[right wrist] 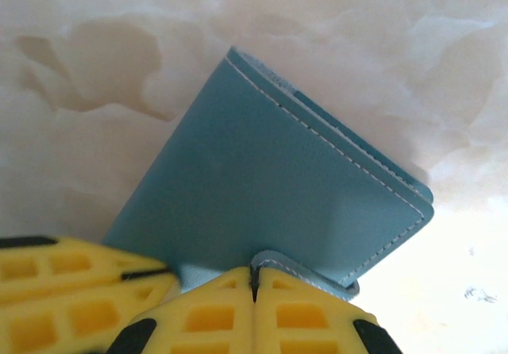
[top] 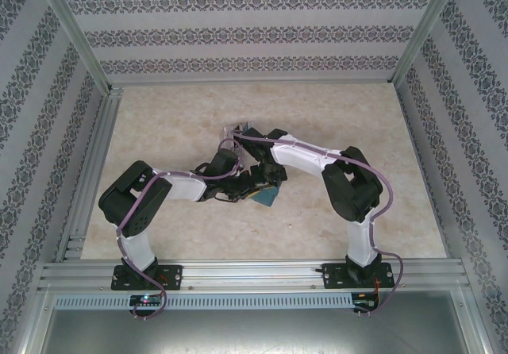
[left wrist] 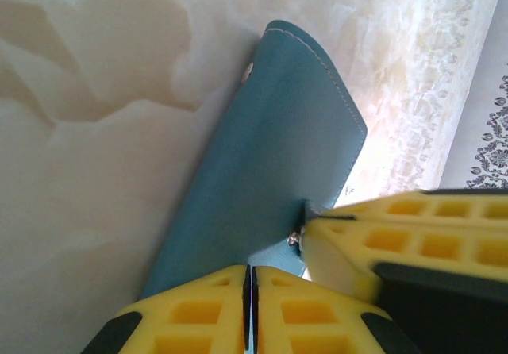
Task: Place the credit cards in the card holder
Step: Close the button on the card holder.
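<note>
Teal card holder (right wrist: 270, 179) sits gripped, apparently edgewise, by left end effector (left wrist: 249, 278) and right end effector (right wrist: 254, 276).

Bright, even light with faint shadows. Wrist views blur the yellow fingers (left wrist: 198, 310) at the bottom edge; the pale table (left wrist: 95, 211) glares.

Inspection finding: no legible text, label, brand, number or sign on any surface. The card holder (right wrist: 270, 187), centre of the right wrist view, shows plain teal faces with pale stitching only. The walls (top: 238, 5), across the top of the overhead view, carry repeating ornament, not lettering.
</note>
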